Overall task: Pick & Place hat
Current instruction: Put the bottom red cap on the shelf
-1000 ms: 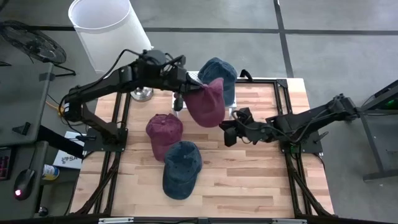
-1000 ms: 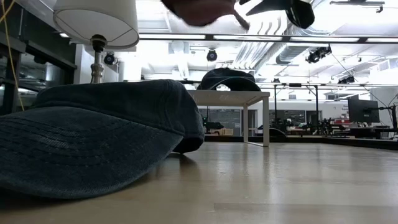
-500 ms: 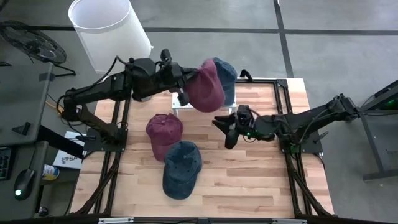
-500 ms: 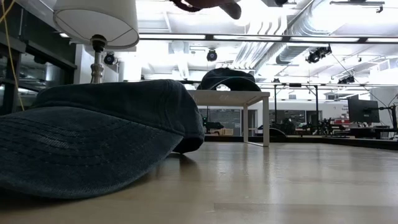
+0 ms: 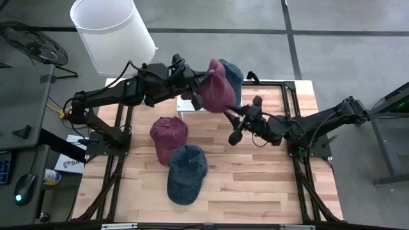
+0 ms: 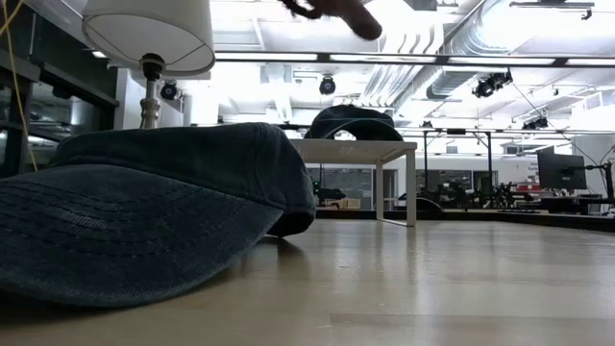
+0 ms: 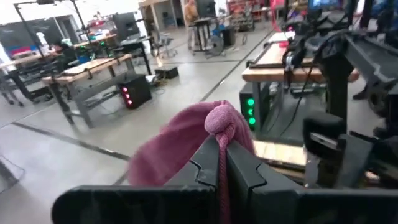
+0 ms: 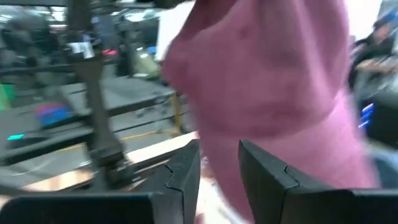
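Observation:
A maroon hat (image 5: 216, 91) hangs in the air over the table's far middle, shut in my left gripper (image 5: 197, 85), which reaches in from the left. In the left wrist view the hat (image 7: 180, 140) bulges beyond the shut fingers (image 7: 222, 149). My right gripper (image 5: 243, 120) is open just right of and below the hat; in the right wrist view its fingers (image 8: 219, 152) stand either side of the hat's lower part (image 8: 273, 93). The low view catches only the hat's underside (image 6: 336, 8) at the top edge. My left gripper pinches a bunched fold of the maroon hat's cloth (image 7: 221, 124) between its two fingers, coming level from the table's left. The hat is lifted clear and hangs beyond and below the fingertips. My right gripper: I cannot tell whether its open fingers touch the hat's lower edge (image 5: 227, 108).
A second maroon hat (image 5: 169, 134) and a blue denim hat (image 5: 186, 172) lie on the table's left middle. Another blue hat (image 5: 230, 71) sits on a small white stand (image 6: 356, 149) at the far edge. A white-shaded lamp (image 5: 112, 32) stands far left. Bare wood lies near right.
My left gripper has carried the maroon hat up and toward the far edge, near the blue hat on the stand, and the hat has swung and tipped. My right gripper has moved up toward the hat's lower edge and tilted upward.

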### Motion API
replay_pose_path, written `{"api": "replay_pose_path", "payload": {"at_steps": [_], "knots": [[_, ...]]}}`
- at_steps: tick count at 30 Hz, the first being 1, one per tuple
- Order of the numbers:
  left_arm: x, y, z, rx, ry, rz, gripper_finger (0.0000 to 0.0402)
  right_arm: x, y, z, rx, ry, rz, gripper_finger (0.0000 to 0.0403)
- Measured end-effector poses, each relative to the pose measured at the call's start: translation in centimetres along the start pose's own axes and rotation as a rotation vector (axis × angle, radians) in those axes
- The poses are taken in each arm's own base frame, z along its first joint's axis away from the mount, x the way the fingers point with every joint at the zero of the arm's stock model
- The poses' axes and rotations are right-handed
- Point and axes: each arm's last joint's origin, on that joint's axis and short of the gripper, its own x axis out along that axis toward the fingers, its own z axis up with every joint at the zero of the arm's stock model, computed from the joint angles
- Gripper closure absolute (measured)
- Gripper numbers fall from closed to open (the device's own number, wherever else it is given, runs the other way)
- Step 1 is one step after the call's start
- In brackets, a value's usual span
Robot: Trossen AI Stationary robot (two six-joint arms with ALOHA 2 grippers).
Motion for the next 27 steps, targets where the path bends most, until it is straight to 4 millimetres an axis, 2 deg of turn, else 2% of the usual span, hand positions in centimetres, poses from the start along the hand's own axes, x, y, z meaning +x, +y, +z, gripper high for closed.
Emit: {"api": "replay_pose_path", "payload": {"at_steps": [8, 19, 25, 27], "knots": [[1.6, -1.1, -1.0, -0.021, 0.029, -0.045, 0.0399, -0.1, -0.4, 1.1, -0.154, -0.064, -0.144, 0.03], [3.2, -2.2, -2.4, -0.032, 0.075, -0.101, 0.0399, -0.1, -0.6, 1.2, -0.176, -0.066, -0.202, 0.03], [3.1, -2.1, -3.3, 0.102, 0.164, -0.109, 0.0399, -0.5, -0.4, 0.8, -0.182, -0.028, -0.254, 0.0284], [3.0, -1.5, -3.8, 0.162, 0.222, -0.105, 0.0399, -0.9, -0.1, 0.6, -0.172, -0.015, -0.272, 0.0273]]}}
